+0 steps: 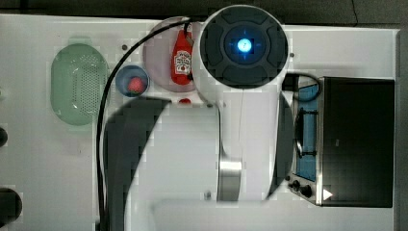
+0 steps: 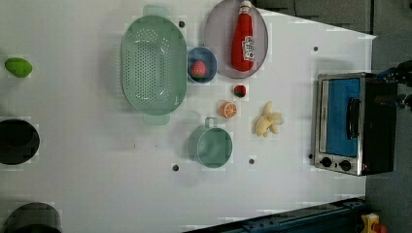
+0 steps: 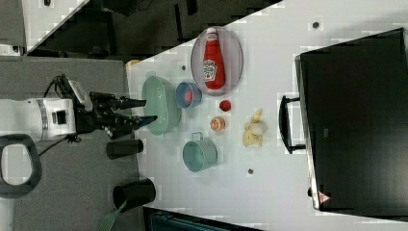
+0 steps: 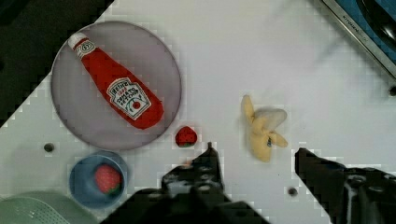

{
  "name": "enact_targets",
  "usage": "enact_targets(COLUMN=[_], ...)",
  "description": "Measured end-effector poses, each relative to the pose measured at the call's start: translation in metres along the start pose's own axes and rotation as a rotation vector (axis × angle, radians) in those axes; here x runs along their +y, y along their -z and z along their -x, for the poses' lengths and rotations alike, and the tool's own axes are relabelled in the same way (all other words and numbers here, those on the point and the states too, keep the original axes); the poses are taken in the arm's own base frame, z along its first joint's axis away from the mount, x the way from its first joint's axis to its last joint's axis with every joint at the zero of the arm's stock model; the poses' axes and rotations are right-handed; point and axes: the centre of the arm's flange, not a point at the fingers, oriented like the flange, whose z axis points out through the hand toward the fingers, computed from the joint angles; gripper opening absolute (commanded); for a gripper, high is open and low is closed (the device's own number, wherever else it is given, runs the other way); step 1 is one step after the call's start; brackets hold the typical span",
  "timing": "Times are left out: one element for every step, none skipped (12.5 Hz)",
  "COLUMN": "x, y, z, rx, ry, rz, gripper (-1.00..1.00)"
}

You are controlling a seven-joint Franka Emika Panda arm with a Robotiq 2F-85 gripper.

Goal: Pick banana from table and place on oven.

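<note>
Black claw [image 4: 254, 161] spread wide, holding nothing, up off the white flat table [image 4: 280, 56]. Small pale yellow toy banana [image 4: 261, 128] lies on the table just past the fingertips, between them; boxy black-topped silver toaster oven [image 3: 356, 120] further beyond.

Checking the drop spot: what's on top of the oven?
The oven's black top looks bare apart from a small warning sticker near one corner. The banana lies on the table.
</note>
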Motion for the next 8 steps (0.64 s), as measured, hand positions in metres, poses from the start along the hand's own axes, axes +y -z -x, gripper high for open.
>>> enact_targets(x=[0.032,0.067,0.094,0.115,0.132,0.143,0.148,0.146], y=[-0.008,-0.002,0.017,0.042,0.068,0.089,0.106,0.115], z=[0.028,0.056,0.074,0.085,0.093,0.099,0.102,0.100], rx=[-0.080,-0.125,-0.094,-0.038,0.003,0.047,0.089,0.095], ry=[-0.015,-0.029,-0.040,-0.047,-0.062,-0.074,-0.076,-0.075], rz=[0.065,0.101,0.085,0.041,-0.020,-0.059,-0.081,-0.098], gripper=[0.59,0.80,1.00,1.00,1.00,1.00,1.00,1.00])
